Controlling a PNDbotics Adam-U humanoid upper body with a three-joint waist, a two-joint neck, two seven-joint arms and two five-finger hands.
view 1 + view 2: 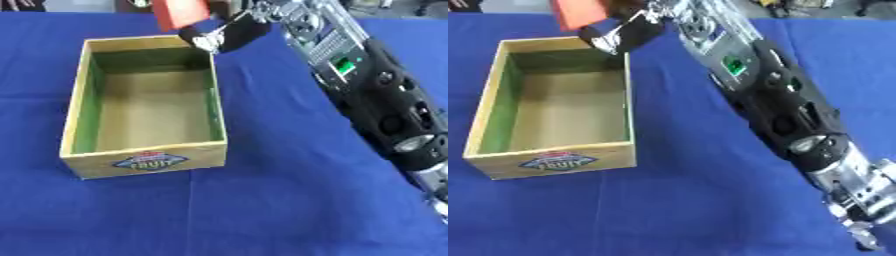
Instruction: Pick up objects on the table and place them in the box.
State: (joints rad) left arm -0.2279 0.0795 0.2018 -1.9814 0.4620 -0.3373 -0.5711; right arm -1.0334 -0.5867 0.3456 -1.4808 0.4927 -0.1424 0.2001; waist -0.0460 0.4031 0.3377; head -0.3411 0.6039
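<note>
Left eye view — right hand (229,34) clenched around red object (181,13), top cut off — above box's (74,107) far rim.

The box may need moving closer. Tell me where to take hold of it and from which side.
Grip the wooden box by its right long wall, coming from above on the right. Its top is open, so fingers can hook over that thin upright rim. The right hand, already there, holds a red object; it must release first.

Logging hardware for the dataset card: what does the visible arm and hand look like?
Only the right arm shows: bulky black casing, silver round joints, a silver ribbed panel and a small green marking near the wrist. The right hand is black with silver-tipped fingers. No loose cables visible.
</note>
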